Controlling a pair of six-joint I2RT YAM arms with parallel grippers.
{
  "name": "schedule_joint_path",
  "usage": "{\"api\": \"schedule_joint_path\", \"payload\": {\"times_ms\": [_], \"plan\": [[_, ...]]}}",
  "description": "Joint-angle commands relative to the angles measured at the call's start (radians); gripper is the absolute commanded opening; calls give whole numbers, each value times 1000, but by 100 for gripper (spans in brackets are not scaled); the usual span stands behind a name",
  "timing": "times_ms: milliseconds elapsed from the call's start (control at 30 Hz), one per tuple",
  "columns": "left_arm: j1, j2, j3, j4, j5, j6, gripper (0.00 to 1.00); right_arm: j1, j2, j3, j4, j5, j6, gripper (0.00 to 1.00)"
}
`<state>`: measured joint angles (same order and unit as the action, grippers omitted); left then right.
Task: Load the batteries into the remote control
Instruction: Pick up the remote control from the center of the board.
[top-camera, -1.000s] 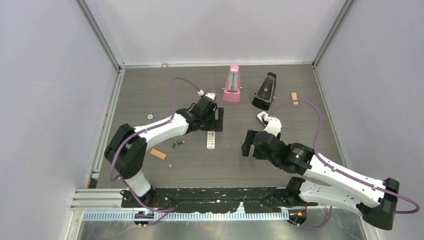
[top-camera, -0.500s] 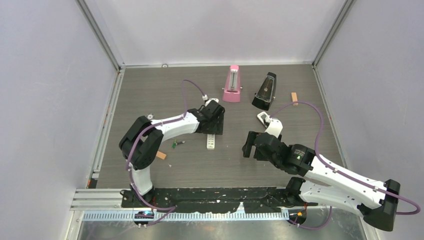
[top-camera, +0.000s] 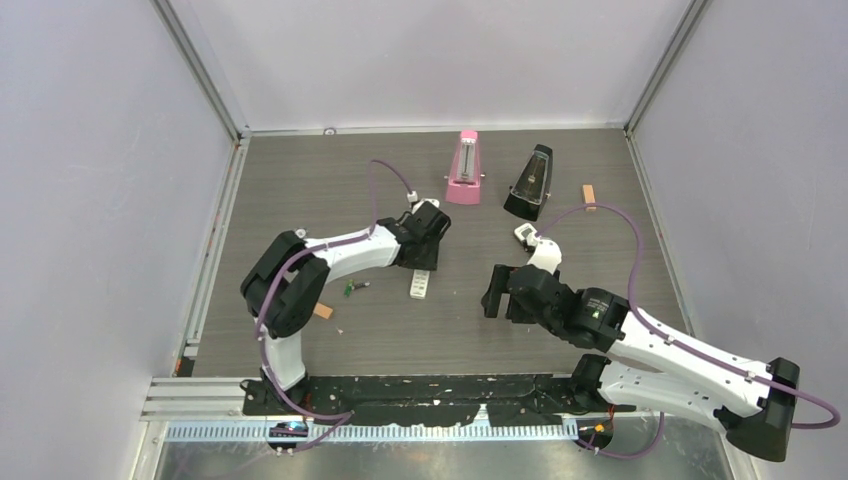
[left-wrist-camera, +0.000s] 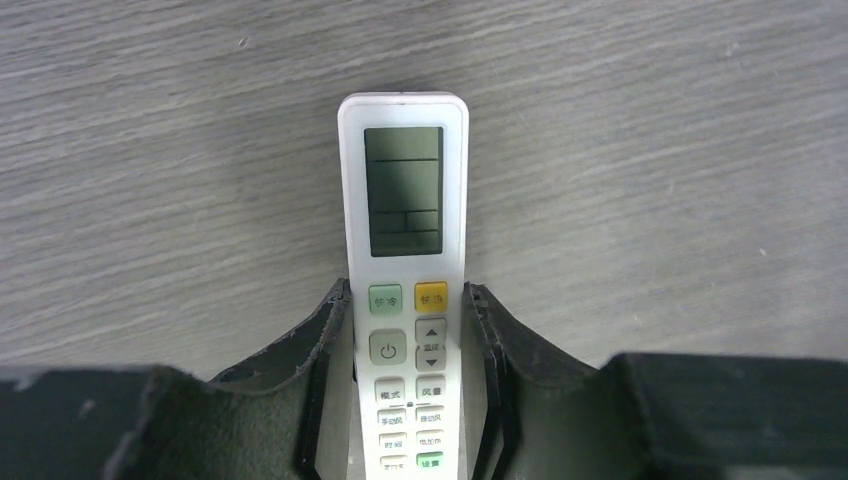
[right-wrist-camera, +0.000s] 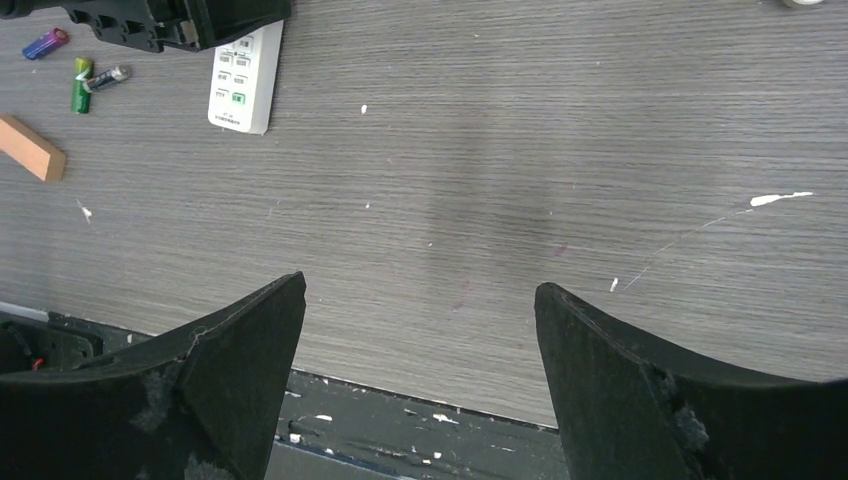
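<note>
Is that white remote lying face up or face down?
Face up: the remote control shows its grey display and buttons to the left wrist camera.

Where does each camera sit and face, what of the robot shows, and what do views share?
Top external: above, behind the bases, looking down at the table; both arms show.
Left wrist: looks down past the left tool, shut on the remote control.
Right wrist: looks across the table past the open right tool.
Shared: all show the remote control.
</note>
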<state>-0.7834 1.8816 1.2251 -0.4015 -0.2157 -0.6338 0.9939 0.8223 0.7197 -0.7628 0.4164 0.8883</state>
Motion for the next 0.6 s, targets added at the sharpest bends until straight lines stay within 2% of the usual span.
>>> {"api": "schedule_joint_path", "payload": {"times_ms": [0, 300, 467, 567], "plan": [[0, -174, -22, 25, 37, 56, 0, 5, -39, 27, 72, -23, -44, 91], [1, -518, -83, 87, 342, 108, 0, 3, -143, -1, 368, -245, -138, 98], [1, -648, 10, -45, 429, 103, 0, 5, -108, 78, 520, -406, -115, 99], [10, -713, 31, -67, 484, 68, 0, 10, -71, 106, 604, -488, -128, 99]]}}
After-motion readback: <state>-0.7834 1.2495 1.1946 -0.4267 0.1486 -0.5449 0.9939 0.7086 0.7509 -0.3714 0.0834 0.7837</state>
